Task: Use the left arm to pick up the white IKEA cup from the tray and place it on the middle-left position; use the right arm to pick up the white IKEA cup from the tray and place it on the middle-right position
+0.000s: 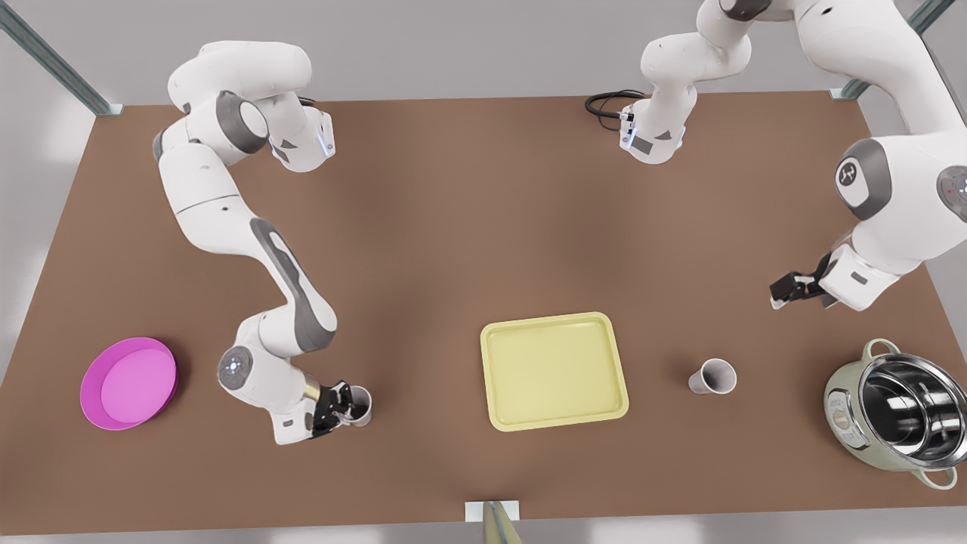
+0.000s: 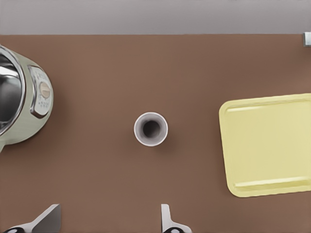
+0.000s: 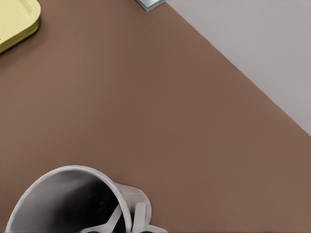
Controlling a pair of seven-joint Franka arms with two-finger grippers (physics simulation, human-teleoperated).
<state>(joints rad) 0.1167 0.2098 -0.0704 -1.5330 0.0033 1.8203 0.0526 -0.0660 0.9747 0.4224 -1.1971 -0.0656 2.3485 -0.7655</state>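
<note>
On the front view's left, the right gripper [image 1: 341, 406] is low over the brown surface [image 1: 453, 227], its fingers clamped on the rim of the held cup [image 1: 363, 406], which sits between the magenta dish [image 1: 128, 383] and the tray [image 1: 554, 370], well apart from both. On that view's right, the left gripper [image 1: 783, 289] hangs above the surface with its fingers apart, and the free cup [image 1: 712, 376] stands upright on the surface between the tray and the pot [image 1: 895, 404], apart from that gripper. This view counts two white cups, one yellow tray, one dish, one steel-lined pot and two arms; the surface is plain brown, with grey walls and metal frame posts at its corners. In the left wrist view, the free cup [image 2: 151, 129] stands mouth up, clear of the left gripper [image 2: 107, 224], whose fingers [image 2: 167, 221] are spread wide; the pot [image 2: 24, 104] lies to one side of the cup and the tray [image 2: 267, 145] to the other. In the right wrist view, the held cup [image 3: 63, 201] is right at the right gripper [image 3: 125, 219], one of the fingers [image 3: 139, 213] outside its wall and one inside; a tray [image 3: 17, 22] corner lies farther off on the surface, and grey floor lies beyond the surface's edge.
</note>
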